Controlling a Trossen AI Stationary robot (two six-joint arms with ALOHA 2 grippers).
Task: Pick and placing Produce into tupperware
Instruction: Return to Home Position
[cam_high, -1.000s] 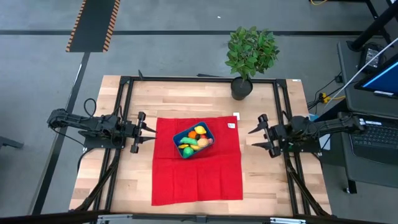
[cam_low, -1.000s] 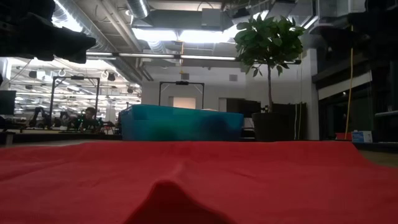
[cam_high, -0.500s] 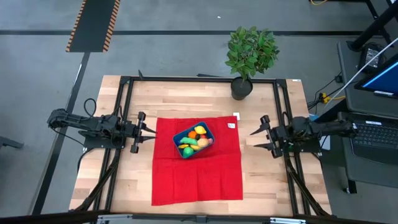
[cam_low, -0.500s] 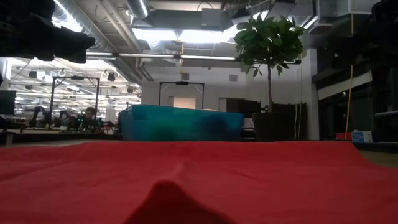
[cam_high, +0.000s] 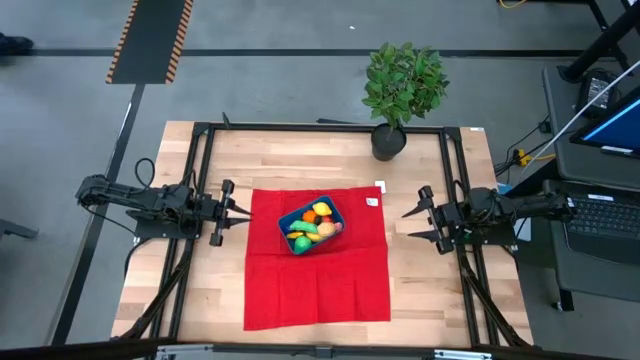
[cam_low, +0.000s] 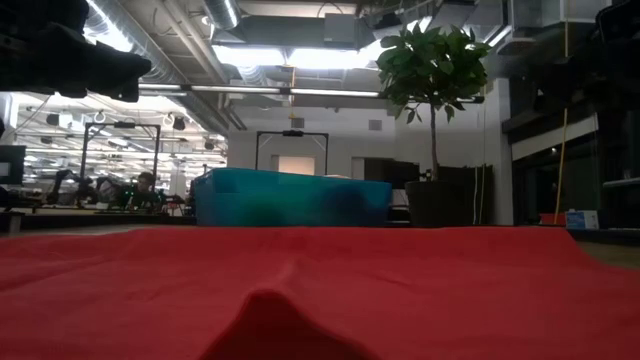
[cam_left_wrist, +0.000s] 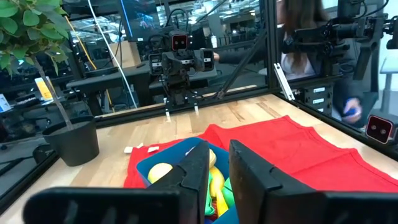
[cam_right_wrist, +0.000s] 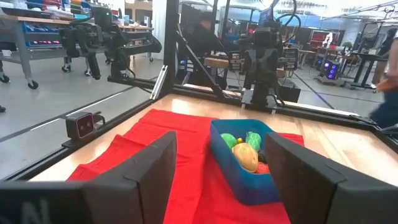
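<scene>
Left gripper (cam_high: 247, 216): at the left edge of the red cloth (cam_high: 320, 290), jaws a narrow gap apart, empty.
Right gripper (cam_high: 407, 225): right of the cloth, jaws wide apart, empty.
Produce (cam_high: 313, 228): piled inside the tupperware (cam_high: 284, 221).
Tupperware: on the cloth's far half, between both grippers.

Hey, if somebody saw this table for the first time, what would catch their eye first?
The big red cloth spread over the middle of the wooden table, with the blue container on its far half, full of bright toy produce. Next, the leafy potted plant at the far edge, and the left gripper and right gripper flanking the cloth, both empty.
</scene>
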